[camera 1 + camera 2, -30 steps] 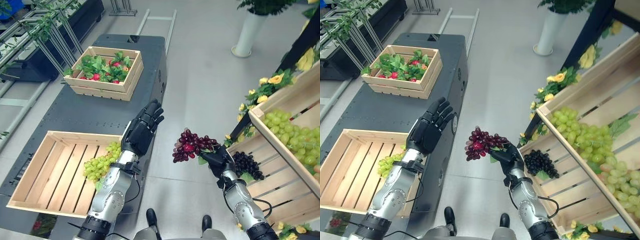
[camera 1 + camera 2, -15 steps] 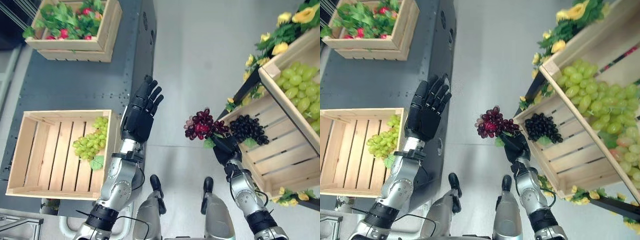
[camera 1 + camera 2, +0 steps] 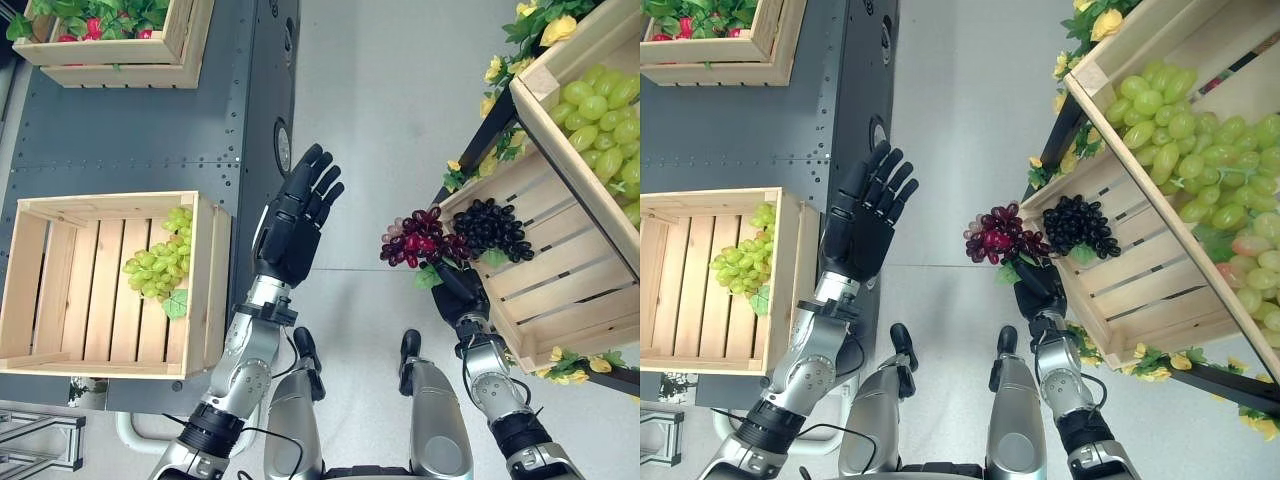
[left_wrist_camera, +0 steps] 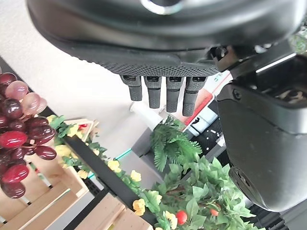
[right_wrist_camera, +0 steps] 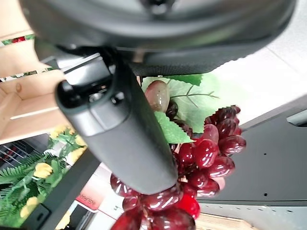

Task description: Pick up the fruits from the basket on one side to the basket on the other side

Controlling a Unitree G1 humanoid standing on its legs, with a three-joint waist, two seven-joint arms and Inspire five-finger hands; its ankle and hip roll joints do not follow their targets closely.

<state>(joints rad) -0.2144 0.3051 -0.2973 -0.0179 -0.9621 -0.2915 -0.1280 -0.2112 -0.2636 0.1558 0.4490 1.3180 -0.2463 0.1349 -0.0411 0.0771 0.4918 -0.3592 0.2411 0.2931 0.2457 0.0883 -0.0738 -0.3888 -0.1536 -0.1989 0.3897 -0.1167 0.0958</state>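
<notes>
I log red grapes point(image 3: 415, 238) clutched in my right hand point(image 3: 458, 289) at 3 o'clock, left hand point(image 3: 292, 222) splayed empty; loose hold could drop them short of the crate point(image 3: 205, 283) at 3.

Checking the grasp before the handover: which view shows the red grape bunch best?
The left eye view: the whole red grape bunch shows above the right hand holding it. The right eye view matches. The right wrist view has the thumb across it; the left wrist view catches its edge.
</notes>
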